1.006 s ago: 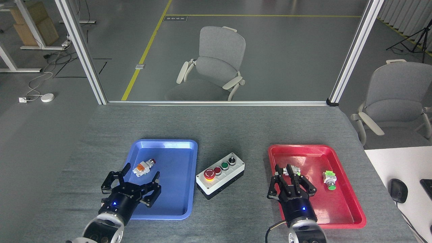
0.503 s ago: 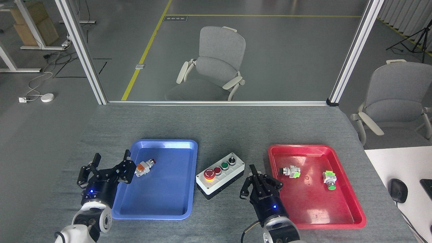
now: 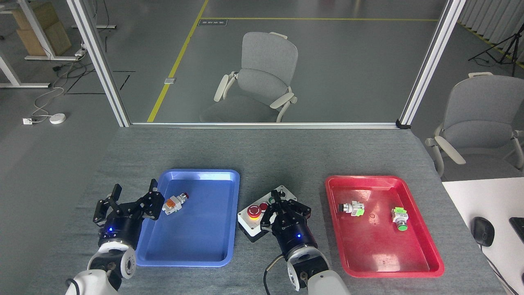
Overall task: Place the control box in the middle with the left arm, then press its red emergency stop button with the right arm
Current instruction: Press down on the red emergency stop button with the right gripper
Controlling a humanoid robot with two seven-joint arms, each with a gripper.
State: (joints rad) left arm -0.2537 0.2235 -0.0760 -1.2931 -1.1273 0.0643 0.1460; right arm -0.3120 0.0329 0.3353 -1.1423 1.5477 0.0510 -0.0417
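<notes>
Head view: I see the control box (image 3: 253, 224) at lower centre of the tabletop (image 3: 262, 151), between the blue tray (image 3: 196, 246) and red tray (image 3: 413, 262). My right end effector (image 3: 281, 204) hangs over its right half, fingers nearly together, gripping nothing; the red emergency stop button (image 3: 254, 211) shows uncovered. My left end effector (image 3: 133, 196) is spread wide at lower left.

Single head view only; camera sits above the near edge of the worktop (image 3: 262, 151), facing forward and tilted down; both arms enter from the bottom edge; mid-range framing; floor and grey chair (image 3: 262, 78) visible beyond the far edge.
</notes>
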